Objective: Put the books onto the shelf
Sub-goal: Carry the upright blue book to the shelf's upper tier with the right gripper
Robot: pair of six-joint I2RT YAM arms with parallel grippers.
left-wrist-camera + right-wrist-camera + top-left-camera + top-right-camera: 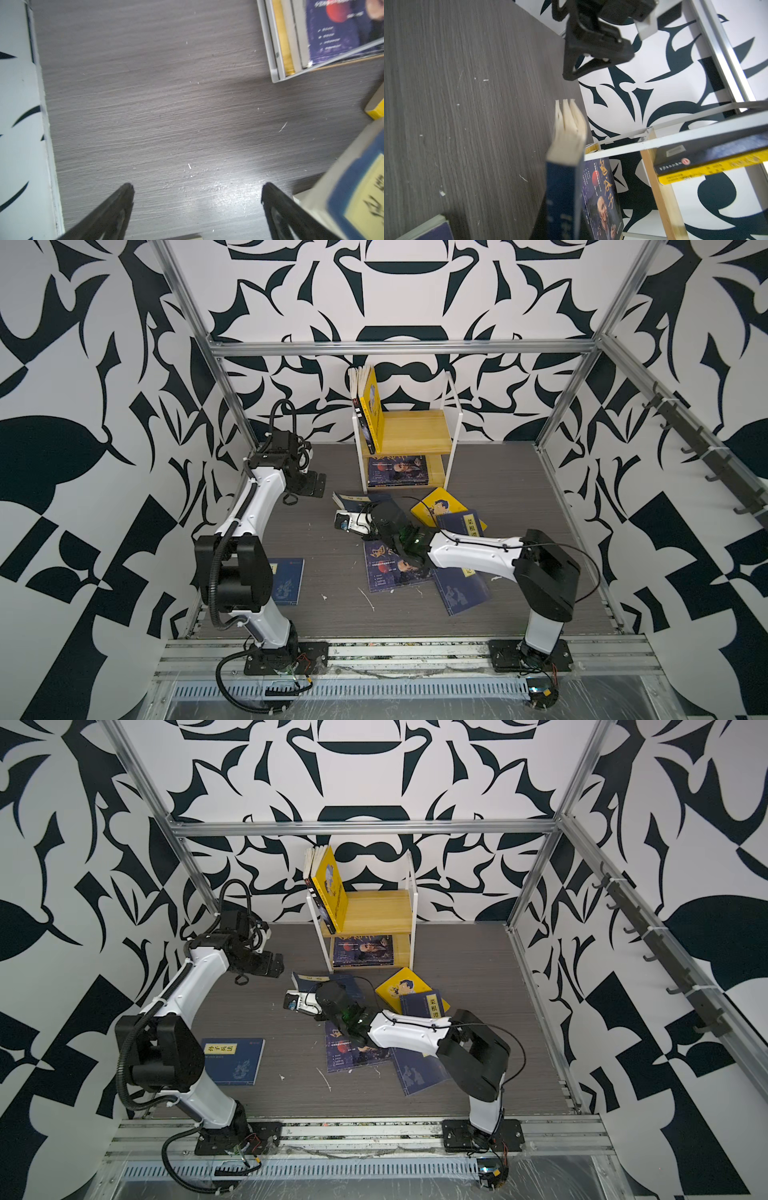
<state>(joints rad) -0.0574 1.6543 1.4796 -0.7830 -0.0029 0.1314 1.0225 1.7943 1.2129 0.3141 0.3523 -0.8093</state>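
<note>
So the left pincer (197, 199) is spread wide above the table (166, 93), nothing in it. The right pincer (351, 510) is clamped on a navy book (560, 197), tipped up just in front of the shelf (415, 435). Some upright books (368, 406) stand on its top tier, 1 portrait book (397, 470) lies on another book below.

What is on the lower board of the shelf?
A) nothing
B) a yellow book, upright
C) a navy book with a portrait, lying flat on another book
C: the navy portrait book lies flat on another book on the shelf's lower board; the yellow book stands on the upper one.
</note>
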